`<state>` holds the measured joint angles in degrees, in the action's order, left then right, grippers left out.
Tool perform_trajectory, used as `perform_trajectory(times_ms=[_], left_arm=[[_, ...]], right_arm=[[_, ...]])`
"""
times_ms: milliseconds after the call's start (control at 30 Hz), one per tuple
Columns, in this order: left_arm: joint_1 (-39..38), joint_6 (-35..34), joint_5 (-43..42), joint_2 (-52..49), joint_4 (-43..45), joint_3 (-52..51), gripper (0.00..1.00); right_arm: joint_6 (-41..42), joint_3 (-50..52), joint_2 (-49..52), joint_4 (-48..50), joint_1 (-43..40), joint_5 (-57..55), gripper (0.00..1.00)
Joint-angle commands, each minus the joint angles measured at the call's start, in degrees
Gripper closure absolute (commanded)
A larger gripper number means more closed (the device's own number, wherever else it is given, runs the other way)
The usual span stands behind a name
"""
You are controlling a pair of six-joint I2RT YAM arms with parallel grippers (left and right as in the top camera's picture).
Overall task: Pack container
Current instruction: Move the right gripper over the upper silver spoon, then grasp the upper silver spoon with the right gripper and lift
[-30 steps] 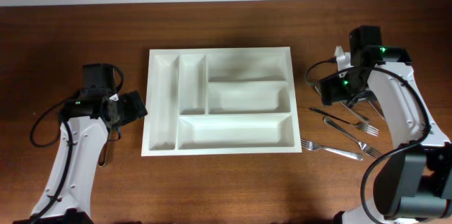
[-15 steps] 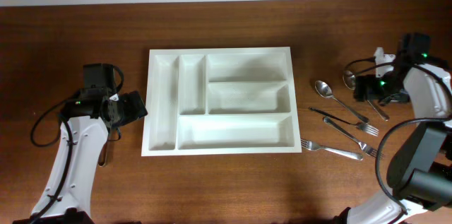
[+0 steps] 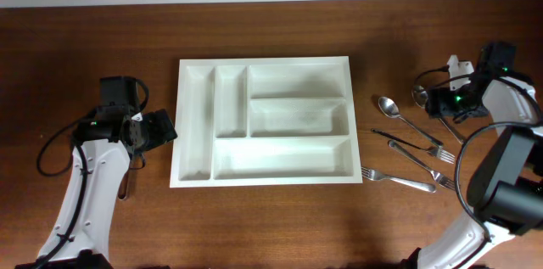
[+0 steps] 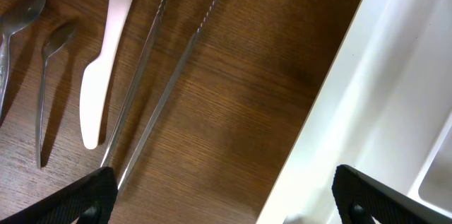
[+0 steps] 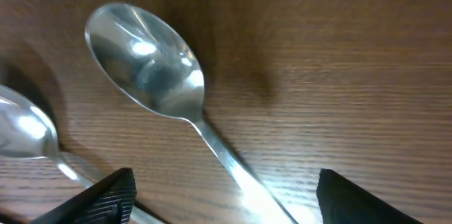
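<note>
- Dark brown wood-grain desk (image 3: pixel 271 226) fills my overhead feed, with a pale wall strip along its far edge.
- I see the container (image 3: pixel 265 182) lying flat near the middle of the desk, between the two arms. It has two narrow upright compartments on its left side and three wide horizontal ones on its right, all showing bare white floor.
- My left tool (image 3: pixel 165 126) hovers just left of the container's left rim, and its fingers (image 4: pixel 99 196) stand wide apart with nothing between them.
- On the left wrist feed, the container's white rim runs diagonally along the right side.
- Left of that rim on the bare wood lie thin metal tongs (image 4: pixel 159 75) with ridged tips, then a white plastic knife (image 4: pixel 106 61), then two small spoons (image 4: pixel 49 83) furthest from the container.
- My right tool (image 3: pixel 433 103) sits well to the right of the container, low over the cutlery there.
- On the right wrist feed its two fingertips (image 5: pixel 113 192) are spread wide, gripping nothing, and a shiny spoon (image 5: pixel 145 61) lies on the wood with its handle running down between them. I cannot tell whether they touch it.
- A second spoon bowl (image 5: pixel 21 128) shows at that feed's left edge.
- Right of the container, nearer to me than the spoons, three forks (image 3: pixel 399 180) lie loosely fanned.
</note>
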<state>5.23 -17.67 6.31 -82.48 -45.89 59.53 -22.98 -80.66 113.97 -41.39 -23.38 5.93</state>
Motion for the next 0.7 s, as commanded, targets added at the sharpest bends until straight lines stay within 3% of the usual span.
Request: perform_trajectory(times_ms=[0, 233, 467, 667], left_arm=[[0.2, 0.9, 0.6, -0.2, 0.0, 1.1, 0.01], [0.2, 0.9, 0.6, -0.2, 0.0, 1.1, 0.01], [0.2, 0.9, 0.6, -0.2, 0.0, 1.1, 0.01], [0.2, 0.9, 0.6, -0.2, 0.0, 1.1, 0.01]], right_arm=[[-0.7, 0.0, 3.3, 1.0, 0.2, 1.6, 0.21], [-0.6, 0.0, 6.1, 2.1, 0.2, 2.5, 0.38], [0.6, 0.0, 6.4, 2.2, 0.2, 2.5, 0.68], [4.1, 0.0, 6.4, 1.3, 0.2, 2.4, 0.76]])
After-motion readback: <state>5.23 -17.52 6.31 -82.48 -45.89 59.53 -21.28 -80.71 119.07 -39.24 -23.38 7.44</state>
